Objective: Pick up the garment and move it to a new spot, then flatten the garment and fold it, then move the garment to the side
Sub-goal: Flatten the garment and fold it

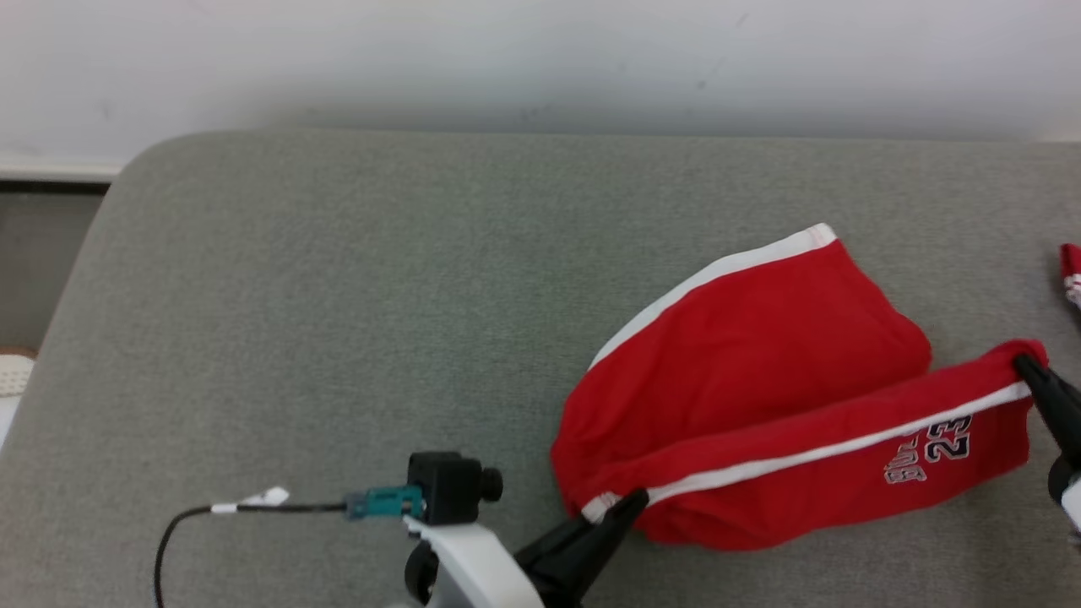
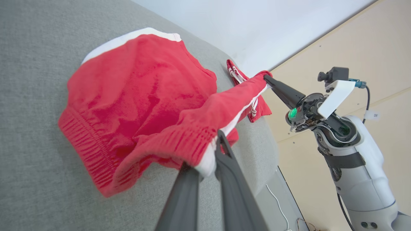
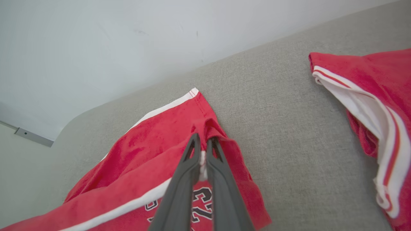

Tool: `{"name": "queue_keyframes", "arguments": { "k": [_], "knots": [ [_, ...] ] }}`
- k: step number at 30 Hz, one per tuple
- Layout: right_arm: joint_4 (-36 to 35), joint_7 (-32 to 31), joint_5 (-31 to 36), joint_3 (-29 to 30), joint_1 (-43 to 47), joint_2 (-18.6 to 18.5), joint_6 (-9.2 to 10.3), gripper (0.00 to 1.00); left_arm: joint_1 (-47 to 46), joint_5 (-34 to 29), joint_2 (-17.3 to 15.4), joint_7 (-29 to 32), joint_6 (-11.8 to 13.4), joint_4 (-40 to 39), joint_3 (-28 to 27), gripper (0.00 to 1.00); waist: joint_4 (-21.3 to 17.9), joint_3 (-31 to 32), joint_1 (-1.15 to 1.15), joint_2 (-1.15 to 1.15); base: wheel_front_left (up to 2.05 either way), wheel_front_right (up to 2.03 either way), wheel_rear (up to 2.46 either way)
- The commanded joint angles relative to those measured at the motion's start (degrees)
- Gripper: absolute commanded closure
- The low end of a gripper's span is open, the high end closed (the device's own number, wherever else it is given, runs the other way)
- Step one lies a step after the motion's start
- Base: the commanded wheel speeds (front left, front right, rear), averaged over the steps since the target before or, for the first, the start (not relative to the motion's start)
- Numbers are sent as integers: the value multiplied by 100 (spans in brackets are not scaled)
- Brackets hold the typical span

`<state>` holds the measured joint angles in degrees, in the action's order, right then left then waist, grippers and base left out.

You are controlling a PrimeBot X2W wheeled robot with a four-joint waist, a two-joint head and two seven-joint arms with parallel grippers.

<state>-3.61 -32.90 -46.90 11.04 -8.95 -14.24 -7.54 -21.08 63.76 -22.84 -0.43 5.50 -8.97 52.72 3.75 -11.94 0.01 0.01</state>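
Shorts are the garment (image 1: 743,371) in question: red knit with a white stripe down the side, lying toward the right of a grey padded surface (image 1: 338,295) that meets a pale wall (image 1: 540,59) behind. Most of the cloth rests slumped on the padding, but one side seam is raised and stretched into a ridge between the two hands. The left hand (image 1: 627,505) is closed on the ribbed waistband where the white stripe ends. The right hand (image 1: 1024,365) is pinched shut on the leg hem at the other end of that stripe. Holding both ends of a single edge looks meant to pull it straight, so the shorts can be carried and laid down flat rather than in a heap. The far leg trails on the padding, its white-edged hem pointing toward the wall. Lettering with dark outlines sits below the stripe near the right hand: the number "23" reads clearly, and beside it is a word starting "BUL" whose end is lost in a fold. A second red and white cloth (image 1: 1071,272) lies apart at the right edge of the padding. A small white tag (image 1: 253,498) on the cable by the left wrist camera (image 1: 448,485) is too small to read.
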Motion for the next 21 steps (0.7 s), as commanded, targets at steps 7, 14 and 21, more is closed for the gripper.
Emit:
{"name": "queue_keyframes", "arguments": {
  "k": [7, 14, 21],
  "knots": [
    [995, -581, 509, 73, -1496, 22, 13, 100, -842, 438, 620, 348, 4, 711, -268, 100, 799, -640, -1, -1, 0, 0, 0],
    [1701, -542, 1064, 5, -2347, -61, 13, 100, -1343, 730, 1181, 504, -56, 1404, -376, 100, 1101, -891, -1, -1, 0, 0, 0],
    [2098, -396, 1244, -233, -2806, -236, 13, 100, -1573, 691, 1449, 409, -113, 1838, -401, 96, 1213, -1066, -1, -1, 0, 0, 0]
  ]
}}
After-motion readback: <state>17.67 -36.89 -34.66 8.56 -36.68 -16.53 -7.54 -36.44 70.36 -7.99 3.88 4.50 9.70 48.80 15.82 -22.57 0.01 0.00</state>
